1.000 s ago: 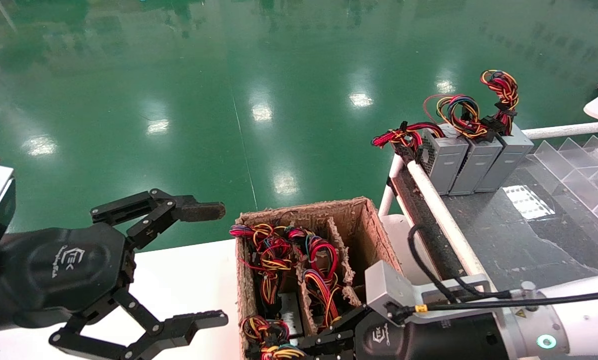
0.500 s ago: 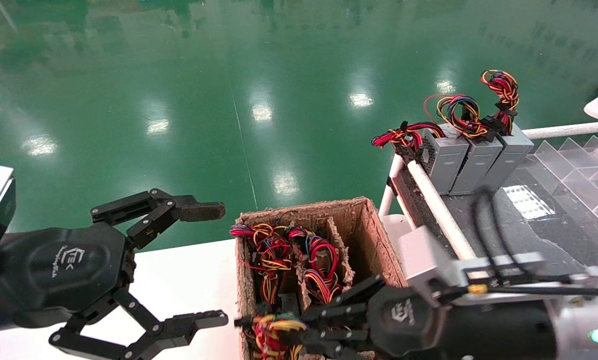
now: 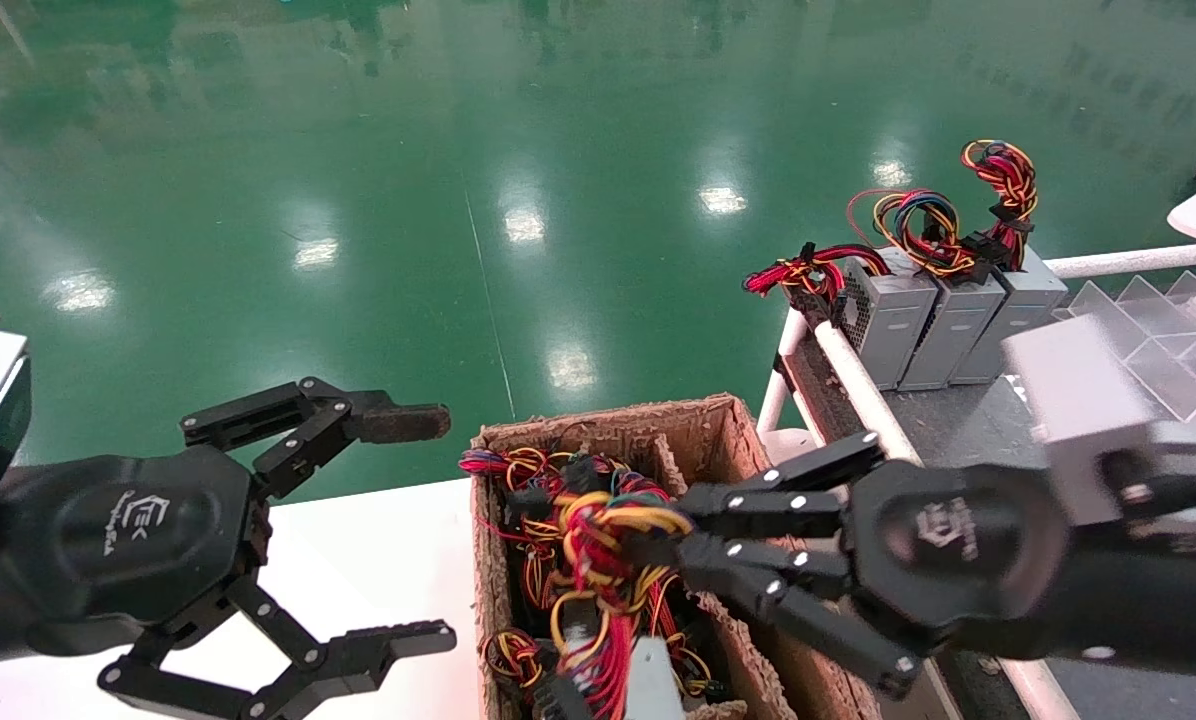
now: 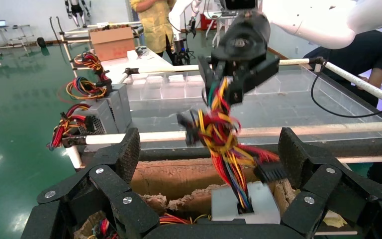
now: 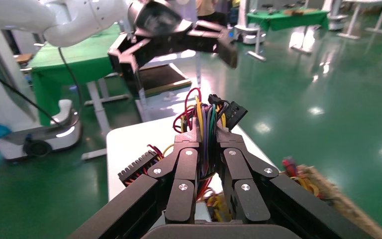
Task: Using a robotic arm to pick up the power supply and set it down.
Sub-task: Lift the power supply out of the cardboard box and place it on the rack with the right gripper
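Observation:
My right gripper (image 3: 663,535) hangs over the cardboard box (image 3: 608,418), shut on the wire bundle of a power supply (image 3: 650,682). The grey metal body dangles below the wires, half out of the box's near end. In the right wrist view, red, yellow and purple wires (image 5: 203,122) are pinched between the fingers (image 5: 186,169). The left wrist view shows the grey body (image 4: 246,201) hanging under the right gripper (image 4: 221,92). My left gripper (image 3: 423,530) is parked open over the white table (image 3: 358,560), left of the box, holding nothing.
More wire bundles (image 3: 528,500) fill some of the box's other slots. Three identical power supplies (image 3: 948,320) stand in a row at the far end of the black bench (image 3: 1078,470), beside its white rail (image 3: 868,400). Clear acrylic dividers (image 3: 1158,340) sit to their right.
My right gripper has risen from the box's near end and swung toward the bench, pulling the power supply up by its wires. The left arm has not moved.

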